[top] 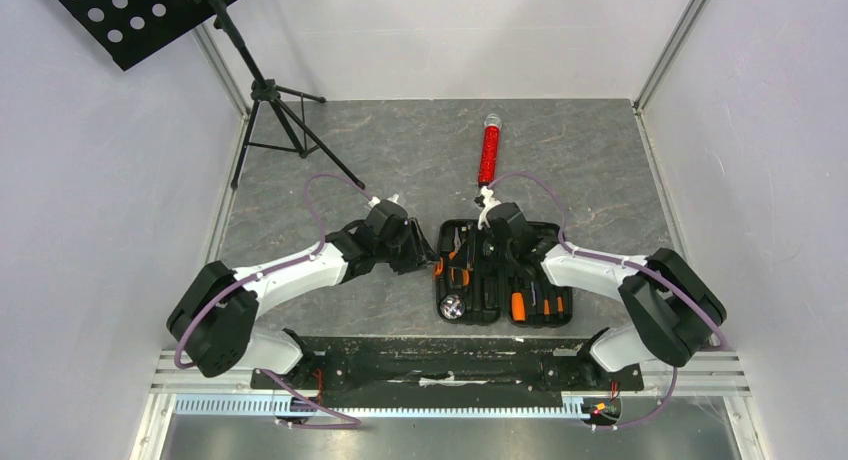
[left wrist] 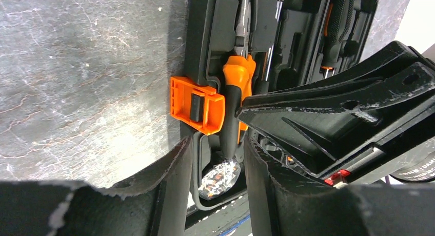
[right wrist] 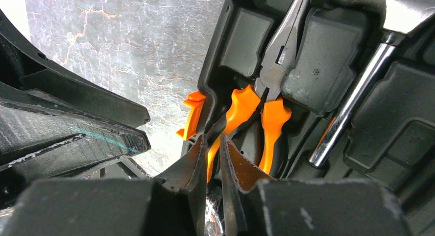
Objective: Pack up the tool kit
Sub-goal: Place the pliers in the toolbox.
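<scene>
The black tool kit case (top: 500,292) lies open at the table's near middle, with orange-and-black tools in its slots. In the right wrist view my right gripper (right wrist: 214,142) is shut on the left orange handle of the pliers (right wrist: 277,66), which sit in their moulded slot. My left gripper (left wrist: 219,143) stands open at the case's left edge, just below the orange latch (left wrist: 197,103). Between its fingers show the case wall, the pliers' black handle end and a shiny round lens (left wrist: 220,178). From above, the two grippers (top: 425,255) (top: 468,252) sit close together.
A red cylindrical tube (top: 488,150) lies beyond the case. A black tripod stand (top: 280,120) occupies the far left corner under a perforated black plate (top: 130,10). A chrome shaft (right wrist: 349,113) lies in the case right of the pliers. White walls enclose the table.
</scene>
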